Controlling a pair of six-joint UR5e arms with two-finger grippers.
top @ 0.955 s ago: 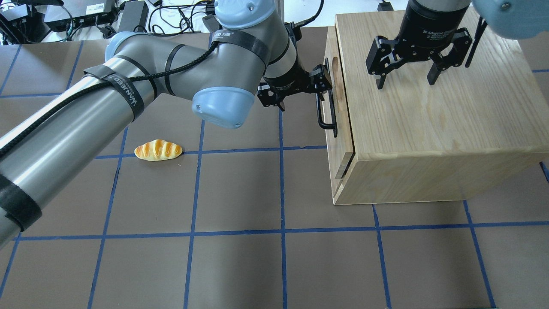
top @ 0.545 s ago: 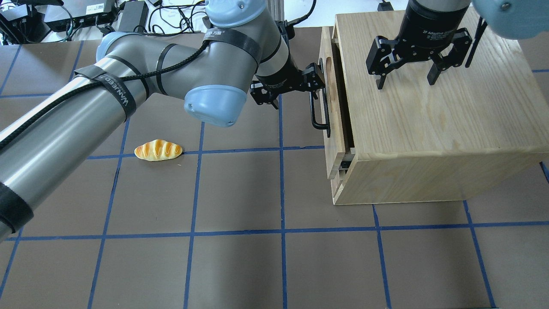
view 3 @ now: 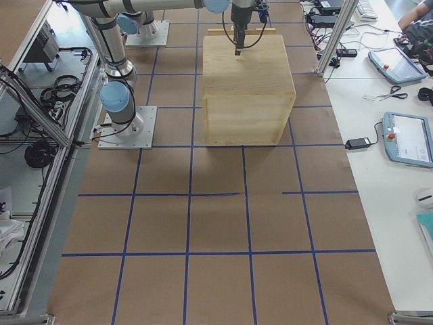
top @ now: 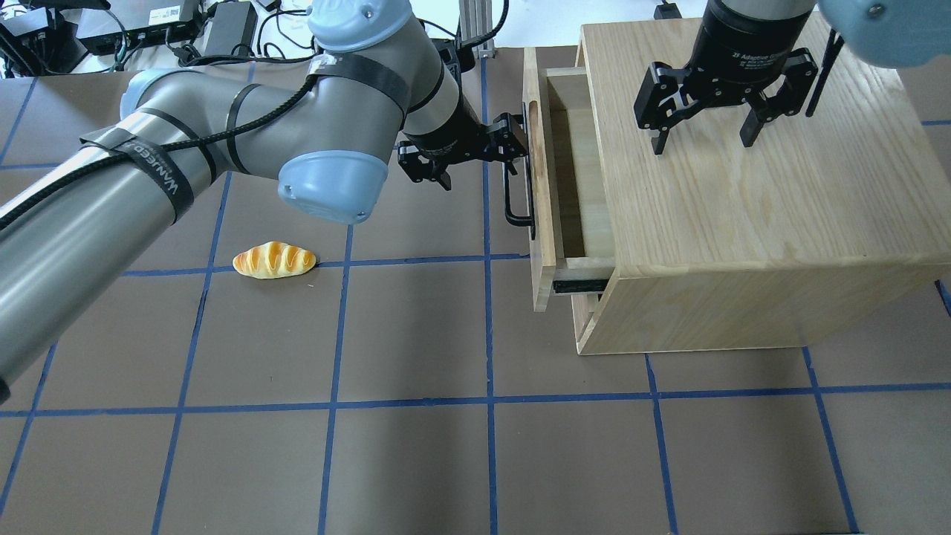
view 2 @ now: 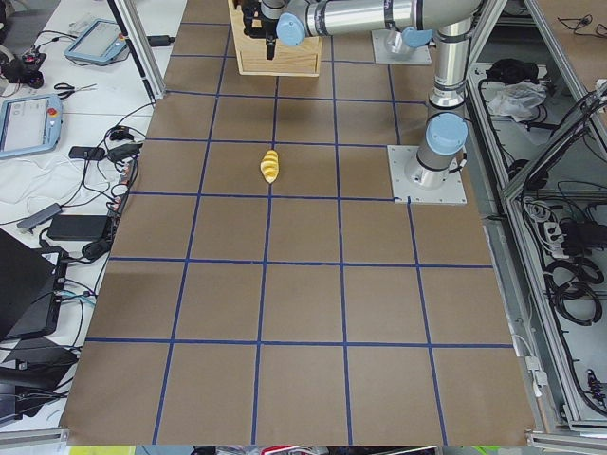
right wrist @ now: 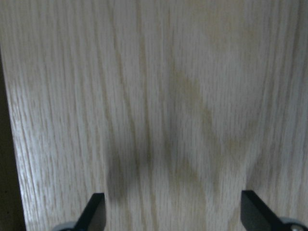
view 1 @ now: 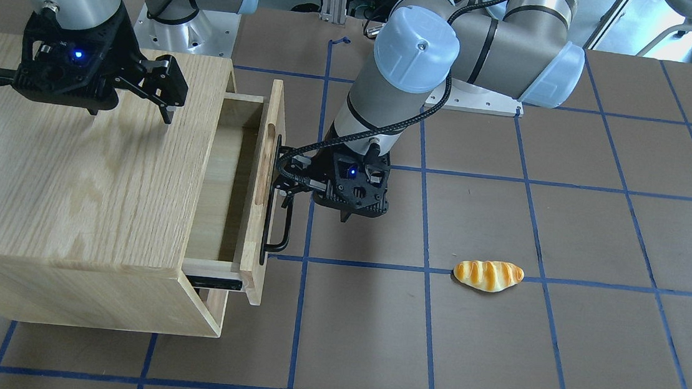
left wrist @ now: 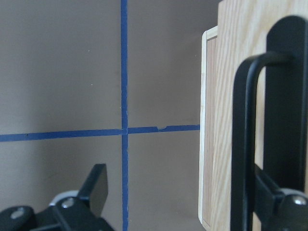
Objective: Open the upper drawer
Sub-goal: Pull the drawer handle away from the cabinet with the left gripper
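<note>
The upper drawer [top: 540, 186] is light oak with a long black bar handle [top: 511, 200] and stands pulled partly out of the oak cabinet [top: 743, 223], its pale inside showing. It also shows in the front view [view 1: 261, 193]. My left gripper [top: 475, 160] is open, with one finger hooked behind the handle. The left wrist view shows the handle [left wrist: 240, 144] against the drawer front [left wrist: 226, 72]. My right gripper [top: 702, 141] is open and empty, fingertips just above the cabinet top.
A toy bread roll [top: 275, 260] lies on the brown mat left of the cabinet, about two tiles from the drawer. Blue tape lines grid the table. Cables and boxes sit past the far edge.
The drawer has slid out of the cabinet, toward the left of the overhead view. My left gripper moved left with the handle. The right gripper has not moved.
</note>
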